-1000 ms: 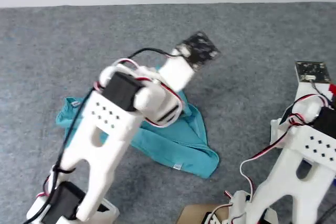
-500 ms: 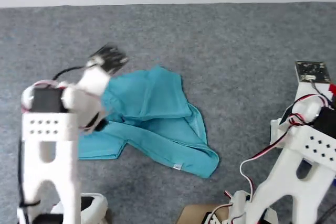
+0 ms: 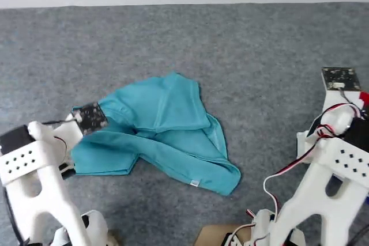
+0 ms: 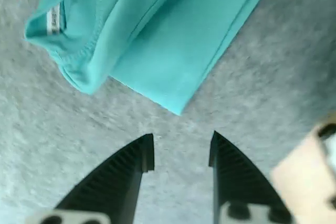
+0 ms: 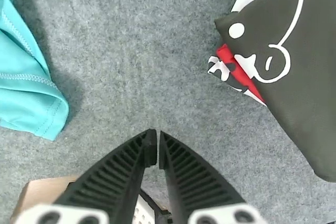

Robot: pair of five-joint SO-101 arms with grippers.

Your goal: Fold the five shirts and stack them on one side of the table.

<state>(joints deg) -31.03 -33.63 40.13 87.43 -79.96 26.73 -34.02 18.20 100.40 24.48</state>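
I see one teal shirt (image 3: 167,125) lying crumpled near the middle of the counter (image 3: 259,44), which has a grey, carpet-like surface. The shirt is not flat. Several layers lie over one another, and one corner points toward the near edge, where a small white label (image 3: 195,183) shows.

The left arm (image 3: 34,165) stands at the near left corner, and its wrist is just at the left edge of the shirt. In the left wrist view, the left end effector (image 4: 181,153) is spread, with nothing between its two dark fingers (image 4: 139,156). It hangs over bare grey surface just beside the shirt and does not touch the cloth. In front of it I see a flat part that looks like a sleeve end (image 4: 194,45), and beside that the neck opening (image 4: 68,51) with a tag inside.

The right arm (image 3: 340,165) stands at the near right side, well apart from the teal shirt. The right end effector (image 5: 157,148) is pressed together and holds nothing. It is over bare counter, between a hemmed corner (image 5: 26,98) of the teal shirt on one side and a black shirt (image 5: 294,77) with a white and red print on the other. I cannot tell whether this black shirt is folded. A flat brown piece (image 5: 31,200), like cardboard, lies close to the right arm's base at the near edge of the counter.
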